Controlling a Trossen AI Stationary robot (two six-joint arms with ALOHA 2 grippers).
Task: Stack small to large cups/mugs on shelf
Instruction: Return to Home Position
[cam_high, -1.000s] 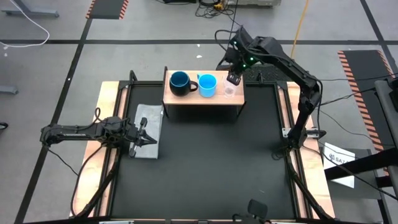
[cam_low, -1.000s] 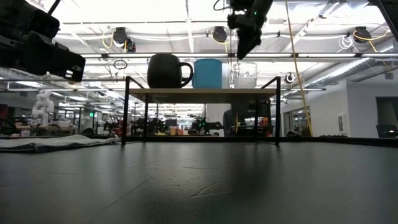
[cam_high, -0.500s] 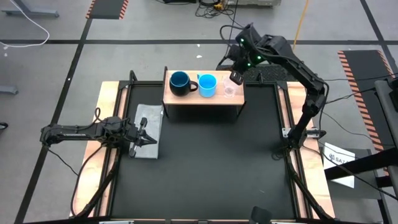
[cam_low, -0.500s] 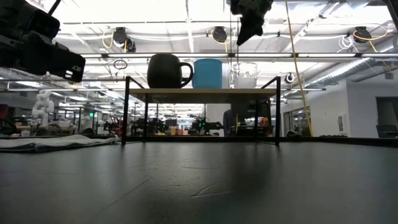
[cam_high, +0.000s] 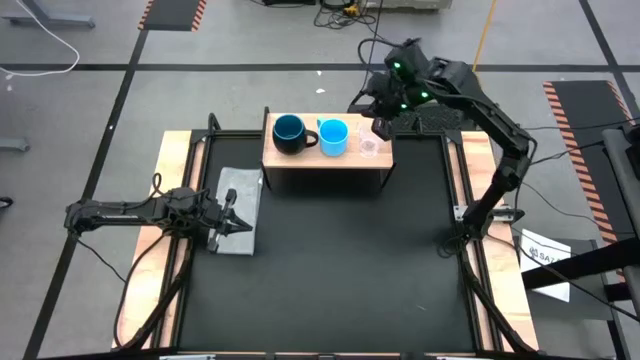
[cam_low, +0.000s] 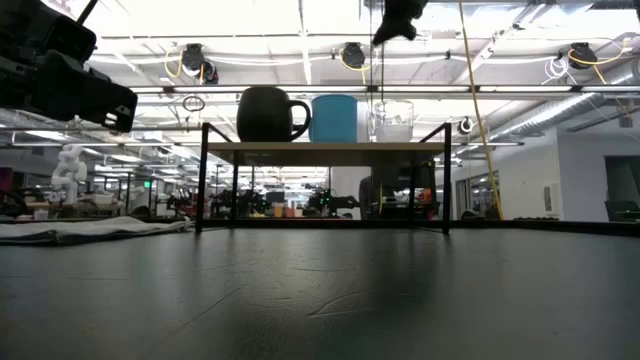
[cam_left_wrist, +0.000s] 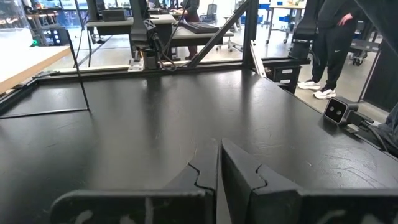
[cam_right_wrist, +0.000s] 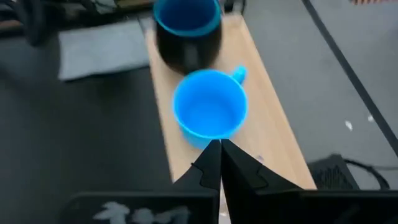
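Observation:
On the wooden shelf (cam_high: 328, 160) three cups stand on their bases in a row: the dark navy mug (cam_high: 289, 133) at the left, the light-blue cup (cam_high: 333, 137) in the middle, and the clear plastic cup (cam_high: 369, 147) at the right. My right gripper (cam_low: 398, 25) hangs shut and empty, well above the clear cup (cam_low: 393, 120). Its wrist view looks down on the light-blue cup (cam_right_wrist: 209, 112) and the navy mug (cam_right_wrist: 188, 34). My left gripper (cam_high: 235, 222) waits shut above the grey cloth (cam_high: 238, 205) at the table's left.
The grey cloth lies flat on the black table top (cam_high: 330, 270) left of the shelf. The shelf stands on dark legs (cam_low: 203, 180) at the table's far edge. A person (cam_left_wrist: 329, 37) stands in the room beyond the table.
My right gripper has risen from beside the clear cup, drawn back toward the table's far right, and closed its fingers on nothing. The clear cup stays upright on the shelf where it stood.

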